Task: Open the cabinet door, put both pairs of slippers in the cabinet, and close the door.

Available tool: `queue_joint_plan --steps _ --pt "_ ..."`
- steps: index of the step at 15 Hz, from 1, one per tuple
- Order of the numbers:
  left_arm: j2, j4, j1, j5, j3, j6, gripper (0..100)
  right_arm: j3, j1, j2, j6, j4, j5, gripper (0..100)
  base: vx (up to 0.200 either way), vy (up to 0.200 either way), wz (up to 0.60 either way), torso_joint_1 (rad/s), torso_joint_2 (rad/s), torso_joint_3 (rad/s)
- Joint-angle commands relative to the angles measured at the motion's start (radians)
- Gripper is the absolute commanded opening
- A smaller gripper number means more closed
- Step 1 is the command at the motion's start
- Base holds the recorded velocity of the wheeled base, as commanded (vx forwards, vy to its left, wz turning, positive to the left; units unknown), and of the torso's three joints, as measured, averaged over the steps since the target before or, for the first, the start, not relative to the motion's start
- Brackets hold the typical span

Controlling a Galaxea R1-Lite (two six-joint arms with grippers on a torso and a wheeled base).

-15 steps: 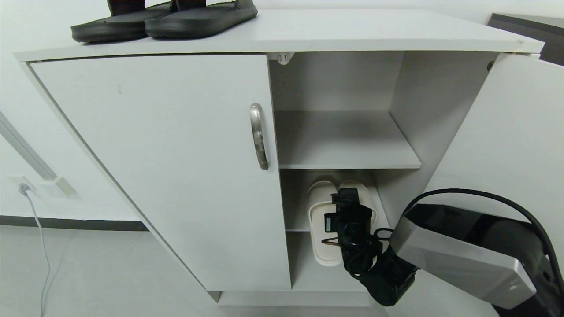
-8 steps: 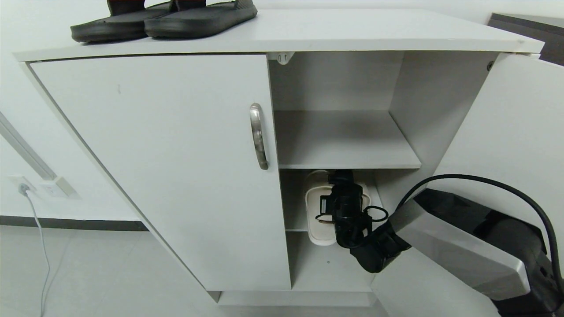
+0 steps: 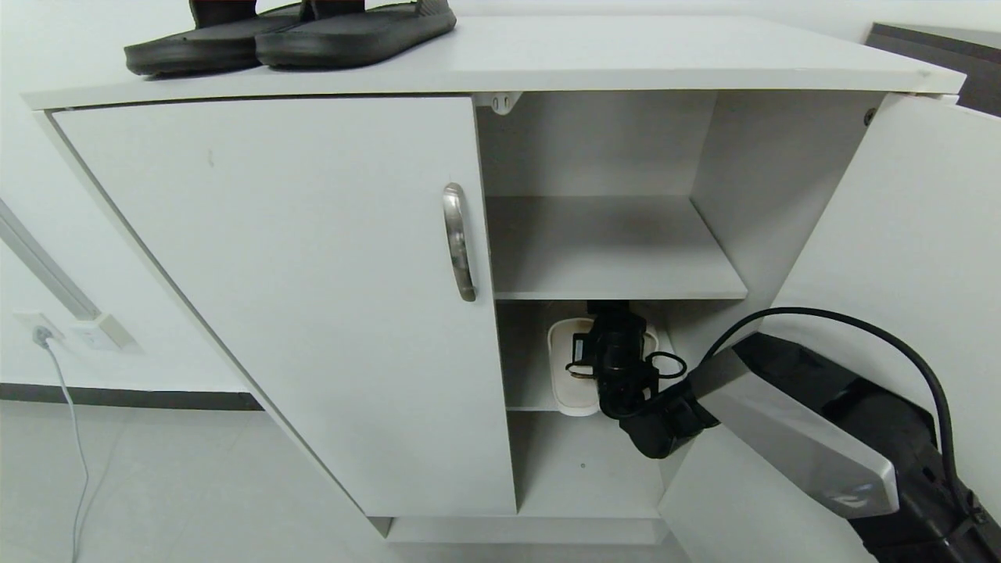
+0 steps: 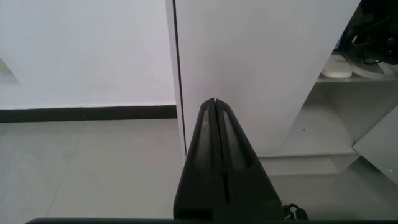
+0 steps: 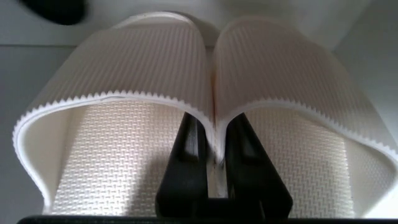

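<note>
Two black slippers [image 3: 289, 39] lie on top of the white cabinet [image 3: 626, 59], at its left end. Its right door [image 3: 899, 258] stands open; the left door [image 3: 297, 289] is closed. A pair of white slippers [image 3: 567, 375] rests on the lower shelf [image 3: 522, 395], with the heels at the shelf's front edge. My right gripper [image 3: 614, 336] reaches in under the upper shelf [image 3: 610, 250]. In the right wrist view this gripper [image 5: 214, 134] is shut on the touching inner sides of the white slippers [image 5: 124, 81]. My left gripper [image 4: 214, 106] is shut and holds nothing, low in front of the closed door.
The closed door has a metal handle [image 3: 459, 242] at its right edge. A wall socket with a cable [image 3: 43, 338] sits low on the left wall. The cabinet's bottom compartment [image 3: 583, 469] holds nothing. Bare floor [image 4: 93, 162] spreads to the left.
My right gripper has pushed the white slippers deeper into the cabinet. Their heels, which hung out over the shelf edge, now sit at that edge.
</note>
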Motion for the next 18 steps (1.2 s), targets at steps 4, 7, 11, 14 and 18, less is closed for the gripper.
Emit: queue_joint_plan --steps 4,7,11,14,18 --pt "0.001 0.000 0.001 0.000 0.000 0.000 0 -0.003 -0.006 0.014 -0.002 0.000 0.000 0 0.000 0.000 0.00 0.000 0.00 0.000" --pt "0.001 0.000 0.001 0.000 0.000 0.000 0 -0.003 -0.006 0.020 -0.021 -0.001 0.000 100 0.000 0.000 0.00 0.000 0.00 0.000" --pt "0.001 0.000 0.001 0.000 0.000 0.000 0 0.057 0.009 -0.001 -0.053 -0.023 0.000 100 0.000 0.000 0.00 0.000 0.00 0.000" --pt "0.001 0.000 0.001 0.000 0.000 0.000 0 0.139 0.031 -0.050 -0.080 -0.076 -0.002 100 0.000 0.000 0.00 0.000 0.00 0.000" --pt "0.001 0.000 0.001 0.000 0.000 0.001 0 0.356 0.087 -0.192 -0.079 -0.155 -0.016 100 0.000 0.000 0.00 0.000 0.00 0.000"
